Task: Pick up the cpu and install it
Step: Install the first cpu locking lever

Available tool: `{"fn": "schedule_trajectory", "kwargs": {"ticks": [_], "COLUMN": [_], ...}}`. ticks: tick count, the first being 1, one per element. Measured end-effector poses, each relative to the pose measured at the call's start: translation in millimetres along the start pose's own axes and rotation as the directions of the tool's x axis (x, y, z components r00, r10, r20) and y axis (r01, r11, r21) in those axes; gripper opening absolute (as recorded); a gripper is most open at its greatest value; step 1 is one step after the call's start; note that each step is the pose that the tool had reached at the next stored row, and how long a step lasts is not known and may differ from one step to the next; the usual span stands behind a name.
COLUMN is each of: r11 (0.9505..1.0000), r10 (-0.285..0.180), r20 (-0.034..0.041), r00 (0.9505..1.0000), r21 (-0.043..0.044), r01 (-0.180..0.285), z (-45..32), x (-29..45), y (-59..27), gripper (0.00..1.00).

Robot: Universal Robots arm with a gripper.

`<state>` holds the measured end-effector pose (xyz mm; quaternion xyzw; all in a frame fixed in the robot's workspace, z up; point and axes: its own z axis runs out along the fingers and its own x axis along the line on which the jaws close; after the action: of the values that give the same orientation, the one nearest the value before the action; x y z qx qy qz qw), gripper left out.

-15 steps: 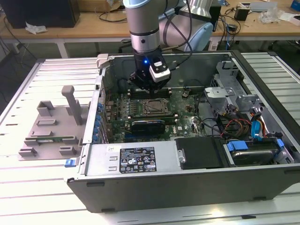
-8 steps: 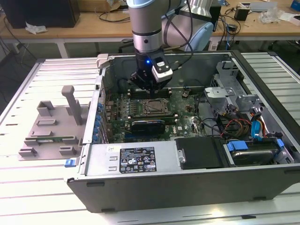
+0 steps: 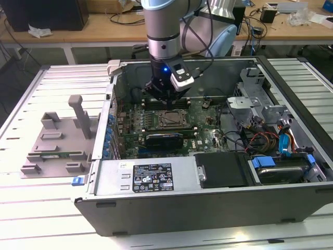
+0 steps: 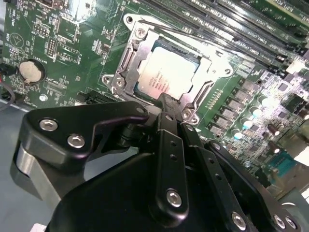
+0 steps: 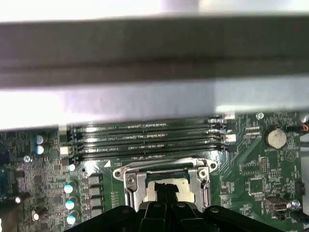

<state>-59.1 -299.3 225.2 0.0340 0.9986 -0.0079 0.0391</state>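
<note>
1. Second wrist view first, since it's the clearest: the cpu (image 4: 166, 73) is lying flat inside the socket frame (image 4: 126, 67) on the motherboard (image 4: 63, 43), pale metal top facing up. So it looks already seated in the socket rather than carried.

2. The gripper (image 4: 166, 104) sits right at the near edge of the chip, fingers drawn together into one narrow dark tip. Nothing is pinched between them as far as I can see. I can't tell whether that tip is touching the chip's edge or just hanging over it.

3. Key relation: the chip lies straight ahead of the fingertip, basically under and just past it. It's square, so no long axis to line up with, just the socket's sides.

4. First wrist view agrees: the gripper (image 5: 166, 193) tip overlaps the cpu (image 5: 155, 189) in the socket, with the RAM slots (image 5: 145, 137) just beyond.

5. Exterior view: the gripper (image 3: 165, 95) hangs down inside the open PC case (image 3: 208, 195), right above the socket (image 3: 170, 120). The grey tray (image 3: 57, 140) is well apart, outside the case on the exterior view's left.
</note>
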Motion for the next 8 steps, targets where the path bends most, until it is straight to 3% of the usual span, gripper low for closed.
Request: {"fn": "schedule_trajectory", "kwargs": {"ticks": [5, 8], "r11": [1.0000, 0.9999], "r10": [-0.005, -0.010], "r20": [-0.0067, -0.0266], "r00": [1.0000, 0.9996], "r21": [-0.0013, -0.0041], "r01": [0.005, 0.010], "z": [2.9, 6.8], "x": [-0.8, -3.0], "y": [-14.8, -19.4], "gripper": [0.11, 0.11]}}
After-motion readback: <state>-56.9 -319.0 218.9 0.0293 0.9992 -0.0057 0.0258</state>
